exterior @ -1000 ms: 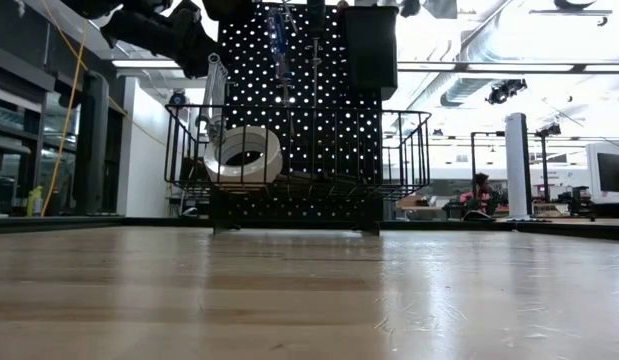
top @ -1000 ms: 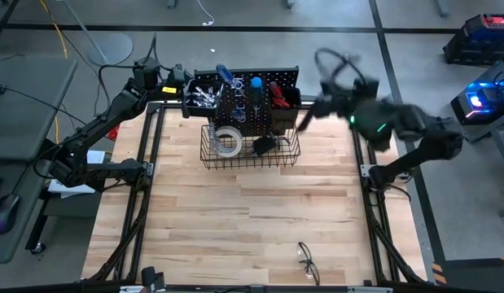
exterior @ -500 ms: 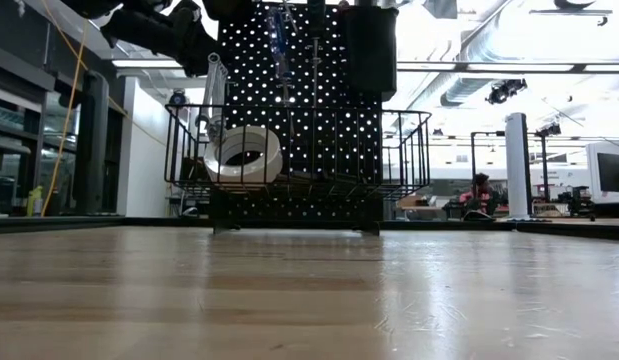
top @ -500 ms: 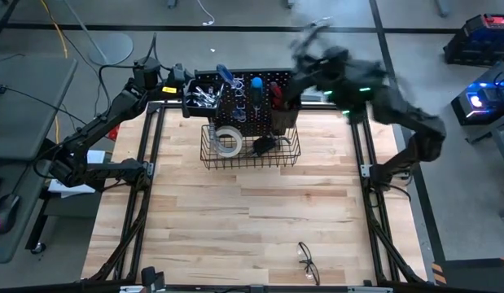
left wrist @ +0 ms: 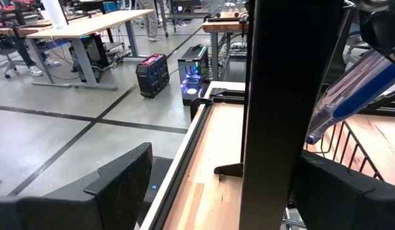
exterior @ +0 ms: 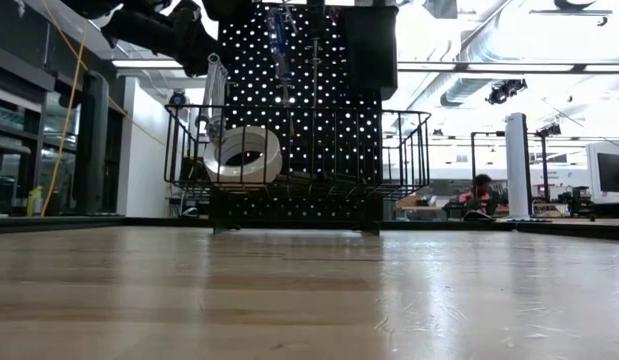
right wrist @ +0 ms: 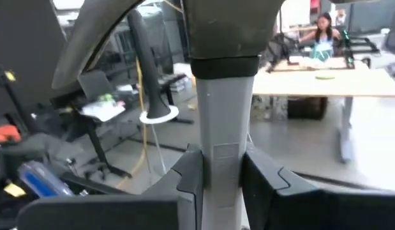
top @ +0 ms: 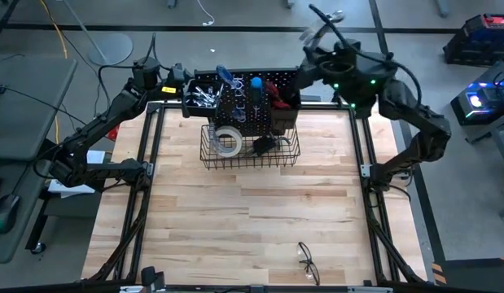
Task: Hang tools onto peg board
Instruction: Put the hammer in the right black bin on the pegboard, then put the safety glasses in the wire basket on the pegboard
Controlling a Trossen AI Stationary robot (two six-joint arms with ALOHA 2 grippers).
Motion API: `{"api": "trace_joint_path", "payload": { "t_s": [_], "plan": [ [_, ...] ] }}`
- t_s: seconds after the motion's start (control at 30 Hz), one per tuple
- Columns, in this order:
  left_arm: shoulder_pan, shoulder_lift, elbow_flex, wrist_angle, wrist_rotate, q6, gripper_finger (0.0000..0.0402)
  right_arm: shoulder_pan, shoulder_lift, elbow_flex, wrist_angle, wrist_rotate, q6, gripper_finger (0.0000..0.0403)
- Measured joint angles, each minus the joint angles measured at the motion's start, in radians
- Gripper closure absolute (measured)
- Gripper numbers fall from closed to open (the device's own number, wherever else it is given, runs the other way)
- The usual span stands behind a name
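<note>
The upright black peg board (top: 245, 104), dotted with holes, stands at the far end of the pale wooden table (top: 252, 220). On its face hang 2 blue-handled screwdrivers (top: 256, 85) and red-handled pliers (top: 276, 91). A black bin (top: 195, 104) at its left end holds silver wrenches (top: 206, 95). Its black wire basket (top: 250, 156) carries 1 white tape roll (top: 228, 141) beside a black object (top: 264, 145).

The left gripper (left wrist: 229, 191) sits at the board's left end, fingers spread wide with the board's dark edge between them, gripping nothing. The right gripper (right wrist: 221, 176) hangs just behind the board's right end, fingers pinched on a grey flat-sided tool shaft (right wrist: 226, 128) with a thicker dark end; what tool it is I cannot tell.

Clear glasses (top: 307, 259) lie well away from the board.
</note>
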Motion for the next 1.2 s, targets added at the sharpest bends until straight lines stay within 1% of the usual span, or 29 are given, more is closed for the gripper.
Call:
{"api": "trace_joint_path", "payload": {
  "t_s": [0.2,0.47,0.67,0.73,0.8,0.87,0.93,1.03,1.2],
  "plan": [
    [0.0,0.0,0.0,0.003,-0.002,0.001,0.0078,-0.007,0.028,-0.006,-0.168,-0.013,0.107,0.0347],
    [0.0,0.0,0.0,0.004,-0.001,-0.001,0.0078,-0.012,0.09,-0.004,-0.24,-0.039,0.171,0.0347],
    [0.0,0.0,0.0,0.005,0.001,0.0,0.0078,-0.013,0.1,0.0,-0.262,-0.045,0.199,0.0346],
    [0.0,0.0,0.0,0.005,-0.001,-0.005,0.0078,-0.013,0.104,0.0,-0.256,-0.046,0.197,0.032],
    [0.0,0.0,0.0,0.005,-0.002,-0.004,0.0078,-0.012,0.101,-0.004,-0.282,-0.062,0.201,0.0282],
    [0.0,0.0,0.0,0.005,-0.002,-0.005,0.0078,-0.011,0.104,-0.004,-0.271,-0.06,0.2,0.0248],
    [0.0,0.0,0.0,0.005,0.0,-0.005,0.0078,-0.011,0.105,-0.004,-0.271,-0.064,0.197,0.0223],
    [0.0,0.0,0.0,0.005,-0.003,-0.005,0.0078,-0.012,0.103,-0.004,-0.266,-0.06,0.197,0.0206],
    [0.0,0.0,0.0,0.005,-0.003,-0.006,0.0078,-0.012,0.104,-0.004,-0.264,-0.056,0.194,0.0201]
  ]
}}
